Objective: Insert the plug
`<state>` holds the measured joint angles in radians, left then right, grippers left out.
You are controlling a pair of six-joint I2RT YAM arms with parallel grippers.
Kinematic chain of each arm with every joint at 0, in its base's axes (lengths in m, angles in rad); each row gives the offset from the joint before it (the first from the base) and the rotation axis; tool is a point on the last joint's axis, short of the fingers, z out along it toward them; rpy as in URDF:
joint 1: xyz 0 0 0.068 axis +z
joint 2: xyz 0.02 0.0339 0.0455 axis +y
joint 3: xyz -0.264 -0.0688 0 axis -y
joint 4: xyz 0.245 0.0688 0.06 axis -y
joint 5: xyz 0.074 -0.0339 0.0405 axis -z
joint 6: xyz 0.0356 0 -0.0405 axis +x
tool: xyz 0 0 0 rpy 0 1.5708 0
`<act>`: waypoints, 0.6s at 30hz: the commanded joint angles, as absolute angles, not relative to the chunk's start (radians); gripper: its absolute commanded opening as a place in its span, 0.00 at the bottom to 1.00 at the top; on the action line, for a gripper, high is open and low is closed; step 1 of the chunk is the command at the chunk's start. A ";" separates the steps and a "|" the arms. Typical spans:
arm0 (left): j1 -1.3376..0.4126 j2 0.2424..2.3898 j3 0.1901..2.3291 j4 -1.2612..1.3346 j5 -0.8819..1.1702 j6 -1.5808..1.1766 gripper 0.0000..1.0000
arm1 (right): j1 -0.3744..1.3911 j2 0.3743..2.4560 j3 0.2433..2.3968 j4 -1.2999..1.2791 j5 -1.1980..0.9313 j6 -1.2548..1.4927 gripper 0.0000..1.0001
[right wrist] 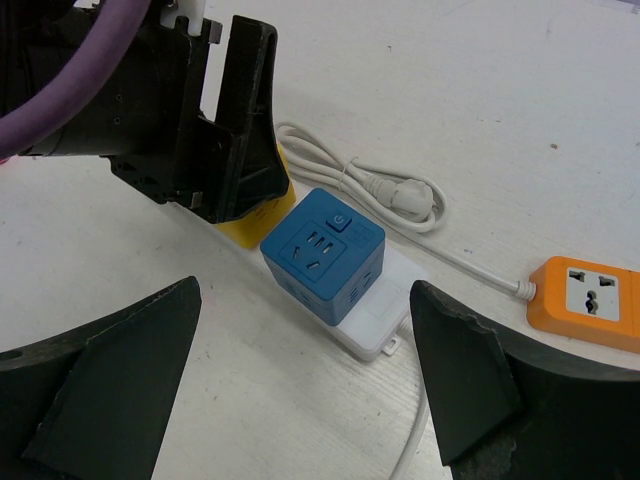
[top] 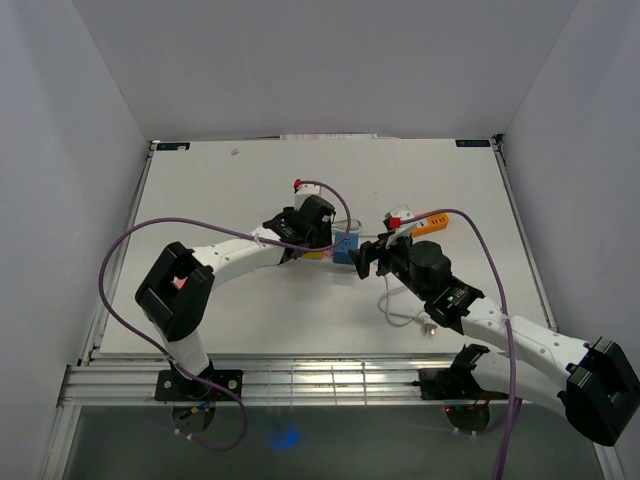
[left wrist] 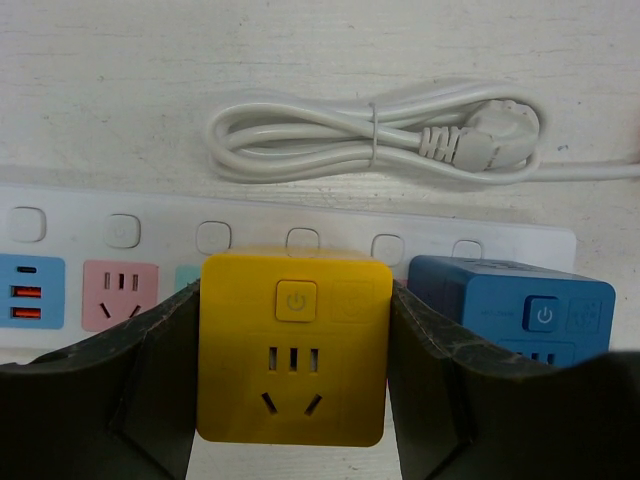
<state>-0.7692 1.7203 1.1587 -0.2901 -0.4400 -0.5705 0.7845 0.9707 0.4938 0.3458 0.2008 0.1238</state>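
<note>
at the middle of the table (top: pixel 200 180), over the white power strip (left wrist: pixel 150 225), i see the yellow cube plug (left wrist: pixel 292 350) pinched by my left gripper (left wrist: pixel 292 385). its dark, rough-edged fingers (left wrist: pixel 150 380) press flat on the cube's left and right faces. the cube covers one socket of the strip, but i can't tell if its pins are fully seated. it is glossy plastic with rounded corners, a square power button and a five-hole socket on top. just to its right, a blue cube (right wrist: pixel 322 255) of the same shape is plugged into the strip's right end. my right gripper (right wrist: pixel 300 370) hovers near the blue cube with its jaws spread wide, touching nothing. a coiled white cable (left wrist: pixel 330 140) lies just beyond the strip's far side, and an orange socket (right wrist: pixel 590 300) lies off to the right.
</note>
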 commanded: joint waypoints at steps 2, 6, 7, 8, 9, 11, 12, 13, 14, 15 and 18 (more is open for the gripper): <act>-0.796 1.747 1.227 -0.386 -0.488 -0.614 0.00 | 0.778 0.966 0.529 0.368 0.213 0.127 0.90; -0.816 1.772 1.250 -0.414 -0.528 -0.618 0.00 | 0.778 0.966 0.529 0.368 0.218 0.127 0.90; -0.819 1.779 1.255 -0.414 -0.531 -0.618 0.00 | 0.778 0.968 0.528 0.368 0.218 0.127 0.90; -0.825 1.789 1.258 -0.417 -0.540 -0.618 0.00 | 0.778 0.969 0.529 0.368 0.216 0.127 0.90; -0.830 1.804 1.265 -0.419 -0.548 -0.618 0.00 | 0.778 0.973 0.531 0.368 0.213 0.129 0.90; -0.841 1.815 1.264 -0.419 -0.567 -0.620 0.00 | 0.778 0.974 0.529 0.368 0.212 0.130 0.90; -0.842 1.821 1.258 -0.405 -0.571 -0.624 0.00 | 0.778 0.974 0.531 0.368 0.212 0.132 0.90; -0.842 1.824 1.244 -0.396 -0.569 -0.623 0.00 | 0.776 0.973 0.531 0.368 0.212 0.132 0.90; -0.842 1.827 1.238 -0.385 -0.565 -0.623 0.00 | 0.776 0.966 0.528 0.368 0.212 0.133 0.90; -0.842 1.828 1.232 -0.362 -0.560 -0.620 0.00 | 0.776 0.962 0.525 0.368 0.212 0.133 0.90; -0.841 1.818 1.197 -0.309 -0.513 -0.609 0.00 | 0.776 0.948 0.519 0.370 0.215 0.137 0.94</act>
